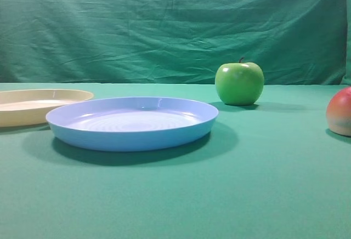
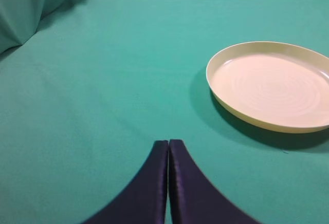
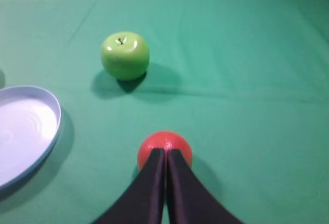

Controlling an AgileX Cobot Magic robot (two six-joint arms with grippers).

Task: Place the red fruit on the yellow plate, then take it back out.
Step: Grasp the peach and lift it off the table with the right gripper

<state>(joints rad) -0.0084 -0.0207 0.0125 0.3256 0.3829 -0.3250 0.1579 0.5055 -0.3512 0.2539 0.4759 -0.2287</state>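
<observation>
Right gripper (image 3: 165, 152) closed, empty.
I see the round smooth red fruit (image 3: 164, 143) just beyond its fingertips.

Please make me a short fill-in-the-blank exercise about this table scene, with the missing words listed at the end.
1. The yellow plate holds ____ fruit.
2. The plate next to the yellow one is ____ in colour.
3. The fingers of the right gripper are pressed ____, just in front of the red fruit.
4. The fruit with a stem on top is ____.

Missing words: no; blue; together; green
</observation>
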